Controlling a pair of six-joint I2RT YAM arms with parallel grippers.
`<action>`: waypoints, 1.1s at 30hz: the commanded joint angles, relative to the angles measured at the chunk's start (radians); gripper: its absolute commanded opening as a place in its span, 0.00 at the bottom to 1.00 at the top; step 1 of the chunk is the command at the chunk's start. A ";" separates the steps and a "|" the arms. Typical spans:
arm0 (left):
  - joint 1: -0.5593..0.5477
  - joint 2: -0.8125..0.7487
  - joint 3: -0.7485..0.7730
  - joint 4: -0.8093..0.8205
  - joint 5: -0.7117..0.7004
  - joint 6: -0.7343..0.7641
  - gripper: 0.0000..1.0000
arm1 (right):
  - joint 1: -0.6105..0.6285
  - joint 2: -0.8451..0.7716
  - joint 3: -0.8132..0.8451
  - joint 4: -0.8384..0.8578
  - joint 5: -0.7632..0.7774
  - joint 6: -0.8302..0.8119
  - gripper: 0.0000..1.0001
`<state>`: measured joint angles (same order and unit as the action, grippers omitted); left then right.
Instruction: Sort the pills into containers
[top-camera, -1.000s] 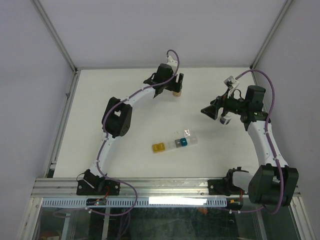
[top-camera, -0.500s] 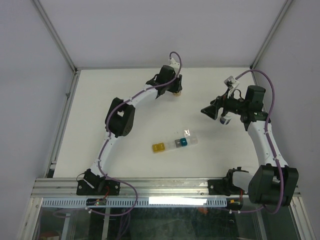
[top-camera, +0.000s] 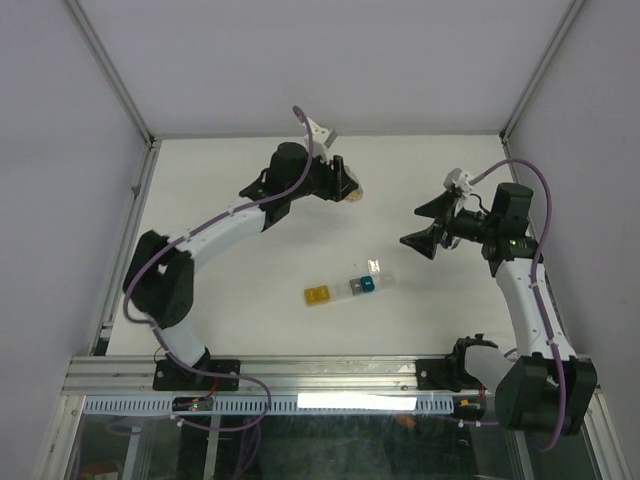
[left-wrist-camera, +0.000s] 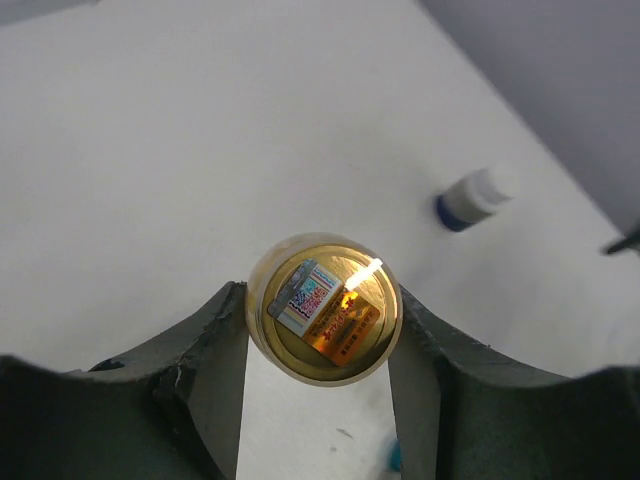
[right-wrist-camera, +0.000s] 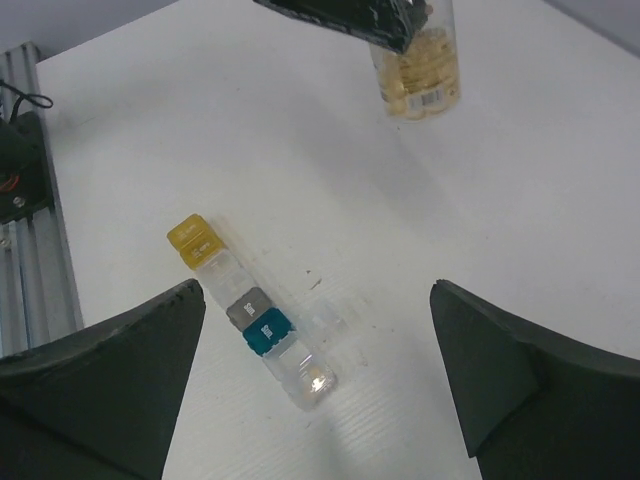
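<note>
Left claw (left-wrist-camera: 320, 330): clamped on a round clear plastic vial (right-wrist-camera: 425, 60), one finger on each side of its wall, at the far middle of the white bench (top-camera: 250, 310).
Vial: roughly upright in the right wrist view and seen end-on in the left wrist view. Whether its base touches the bench I cannot tell.
Tan-orange pills (right-wrist-camera: 410, 85): a heap inside the vial, too small to tell apart.
Right claw (right-wrist-camera: 317, 290): fingers wide apart, holding nothing, raised over the bench to the right of the containers.
Containers: a short strip of small square translucent plastic pill-box compartments (top-camera: 350, 288) lies flat near the middle of the bench.
Long axis: in the top view it runs left to right, rising slightly toward the far side at the right.
Ends: the yellow compartment (top-camera: 318, 296) is at the left end, with a blue compartment (top-camera: 366, 286) and clear ones toward the right end.
Neighbours: a small dark bottle with a white cap (left-wrist-camera: 475, 197) stands on the bench, well apart from the vial.
In the way: nothing lies between the vial and the strip.
Edges: a metal frame rail (top-camera: 128, 240) borders the left side, and grey walls close the far side and both flanks.
Open room: bare white bench surrounds the strip on every side.
</note>
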<state>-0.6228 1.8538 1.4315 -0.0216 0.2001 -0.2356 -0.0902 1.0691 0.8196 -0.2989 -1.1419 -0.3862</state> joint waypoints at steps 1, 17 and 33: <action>-0.058 -0.330 -0.275 0.394 0.125 -0.175 0.00 | -0.004 -0.121 -0.031 0.005 -0.210 -0.170 1.00; -0.487 -0.545 -0.685 0.790 -0.398 -0.318 0.00 | 0.166 -0.279 0.036 -0.252 -0.113 -0.445 0.99; -0.547 -0.432 -0.624 0.807 -0.516 -0.484 0.00 | 0.299 -0.234 -0.043 -0.071 0.079 -0.348 0.79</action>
<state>-1.1591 1.4139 0.7441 0.7071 -0.2852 -0.6445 0.1806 0.8303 0.7830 -0.4500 -1.1191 -0.7532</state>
